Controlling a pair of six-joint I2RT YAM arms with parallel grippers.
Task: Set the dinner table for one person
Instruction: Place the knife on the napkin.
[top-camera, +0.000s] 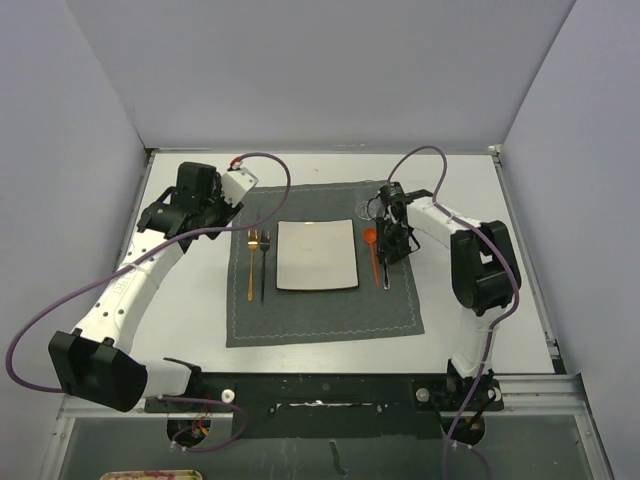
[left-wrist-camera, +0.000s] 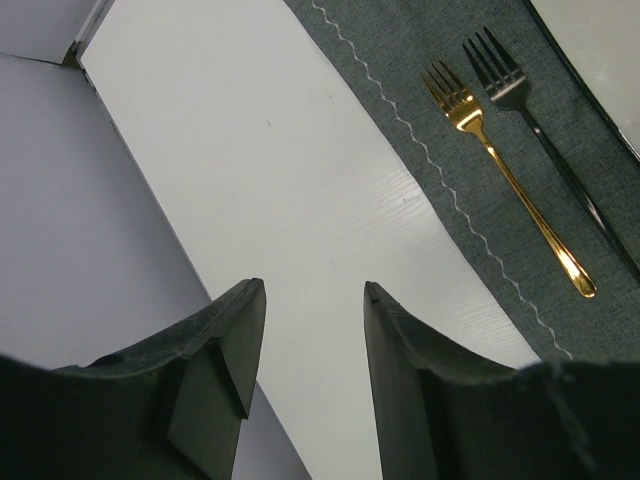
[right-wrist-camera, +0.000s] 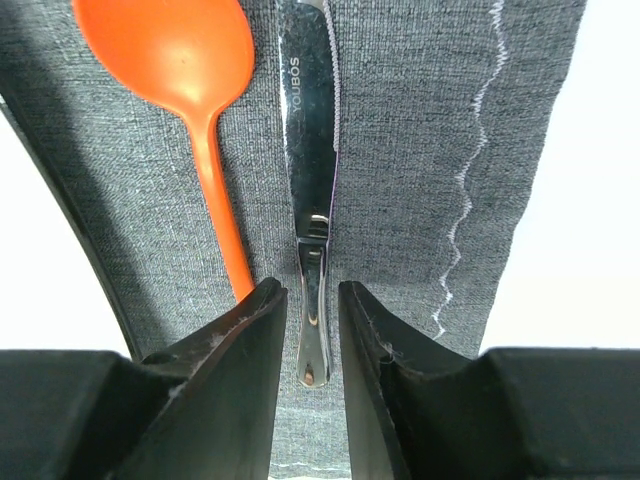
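One steel table knife (right-wrist-camera: 308, 150) lies flat on the dark grey stitched cloth placemat (right-wrist-camera: 400, 150), its handle between the slightly spread tips of the right pincer (right-wrist-camera: 310, 290), parallel to the orange plastic spoon (right-wrist-camera: 170, 50), apparently as place-setting cutlery; the left pincer (left-wrist-camera: 312, 290) is spread and empty.

The left arm (top-camera: 130, 288) and right arm (top-camera: 435, 222) have white tubular links joined by bulky black joint housings. A thin purple cable (top-camera: 262, 154) loops loosely along each arm. The left fingers (left-wrist-camera: 225, 345) and right fingers (right-wrist-camera: 235, 345) are matte black wedges with grainy surfaces and bevelled inner faces.
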